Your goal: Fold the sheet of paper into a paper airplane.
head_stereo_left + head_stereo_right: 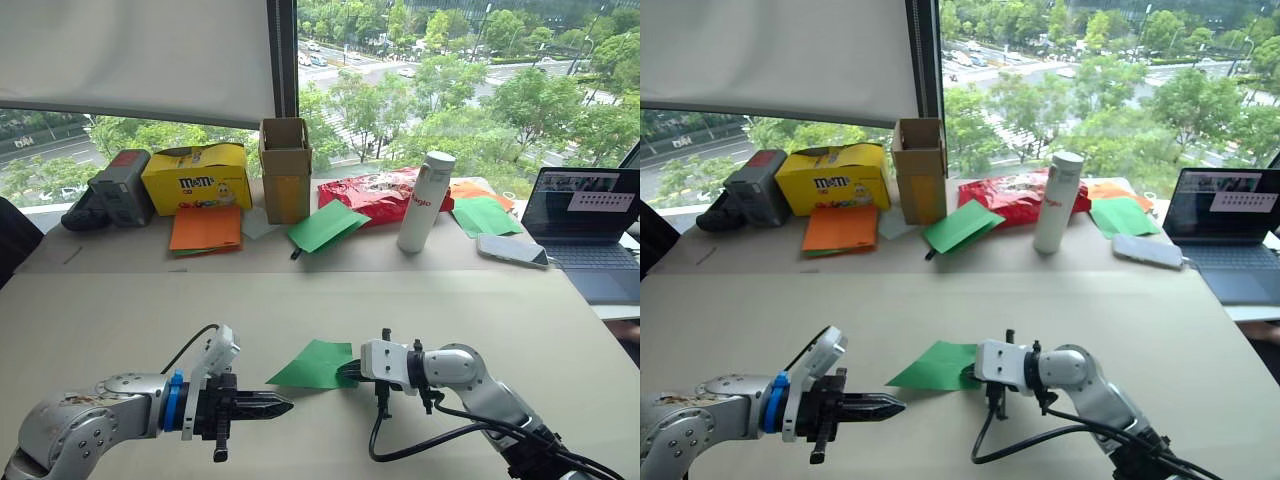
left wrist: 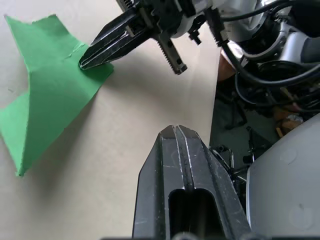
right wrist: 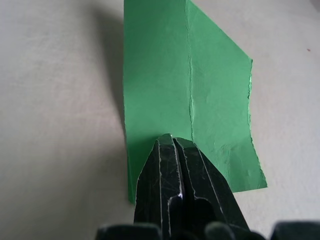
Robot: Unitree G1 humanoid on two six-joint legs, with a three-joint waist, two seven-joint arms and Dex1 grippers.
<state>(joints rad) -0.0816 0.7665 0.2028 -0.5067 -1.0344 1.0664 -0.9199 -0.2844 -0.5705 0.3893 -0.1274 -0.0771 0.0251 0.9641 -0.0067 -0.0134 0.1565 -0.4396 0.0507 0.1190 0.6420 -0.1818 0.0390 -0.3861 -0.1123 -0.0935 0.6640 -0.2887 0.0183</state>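
Note:
The sheet of paper [image 1: 315, 365], bright green and creased, is bent and partly lifted off the beige table [image 1: 120, 310] near the front. My right gripper [image 1: 348, 372] is shut, and its fingertips [image 3: 172, 150] pinch the sheet's right edge. In the left wrist view those black fingers [image 2: 112, 42] touch the sheet [image 2: 45, 95] at one corner. My left gripper [image 1: 285, 405] is shut with nothing in it. It lies low over the table just short of the sheet's left corner, pointing at the right gripper. The paper airplane is out of view.
Along the back of the table stand a yellow box [image 1: 195, 178], orange sheets [image 1: 205, 228], a cardboard box [image 1: 286, 170], another green sheet [image 1: 325, 226], a red bag [image 1: 375, 195] and a white bottle [image 1: 425, 200]. A phone [image 1: 512, 250] and laptop [image 1: 590, 215] are at the right.

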